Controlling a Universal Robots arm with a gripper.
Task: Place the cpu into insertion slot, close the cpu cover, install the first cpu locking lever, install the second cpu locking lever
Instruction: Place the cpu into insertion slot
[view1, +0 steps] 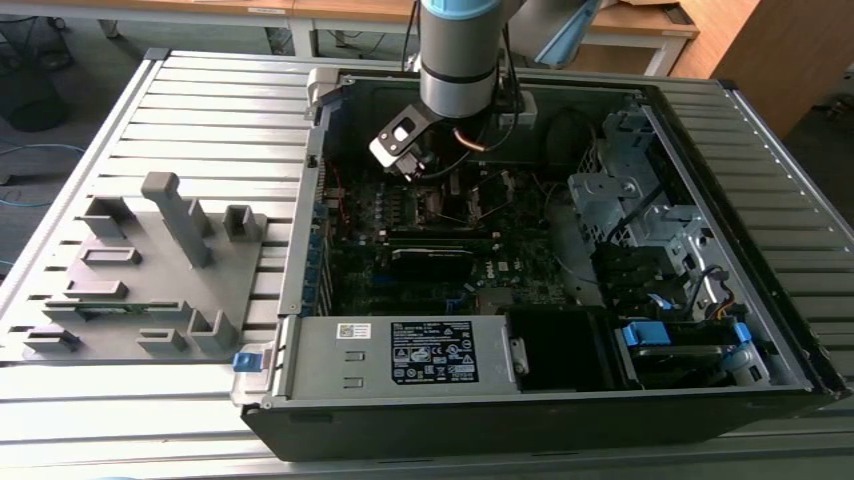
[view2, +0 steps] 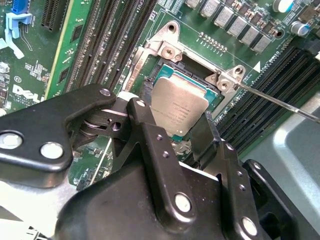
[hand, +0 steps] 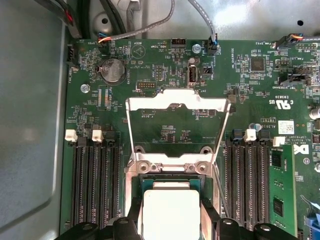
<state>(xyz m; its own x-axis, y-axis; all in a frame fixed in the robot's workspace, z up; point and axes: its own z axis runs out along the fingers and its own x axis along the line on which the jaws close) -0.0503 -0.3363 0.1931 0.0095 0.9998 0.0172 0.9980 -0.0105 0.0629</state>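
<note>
The black two-fingered gripper (view2: 172, 119) pinches the cpu (view2: 181, 106), a small flat square chip with a dull grey-silver metal top, by two opposite edges of its green base. The first wrist view shows the same hold of gripper (hand: 171, 223) on chip (hand: 170, 212). The chip sits over the insertion slot (hand: 170, 179), a small square dark socket with a thin silver rim. It looks low in the slot, but I cannot tell whether it is fully seated.

The cpu cover (hand: 150, 102), a thin square silver metal frame with a large window, lies swung open on the green motherboard (hand: 250, 90). It is hinged at the slot's edge, on the side away from the gripper. A thin silver wire locking lever (view2: 280, 102) juts out unlatched just beside the slot. Long narrow black memory slots (hand: 95, 185) flank the slot on two sides.

The main risk, as I judge it, is a skewed seat. If the chip is slightly turned or offset against the slot's rim, a corner would ride on the rim, and downward force could then damage the contacts beneath. Letting go unevenly could also drag the chip sideways out of the slot. Clearance beside the slot is tight, so a finger could catch the rim or snag the loose lever.
</note>
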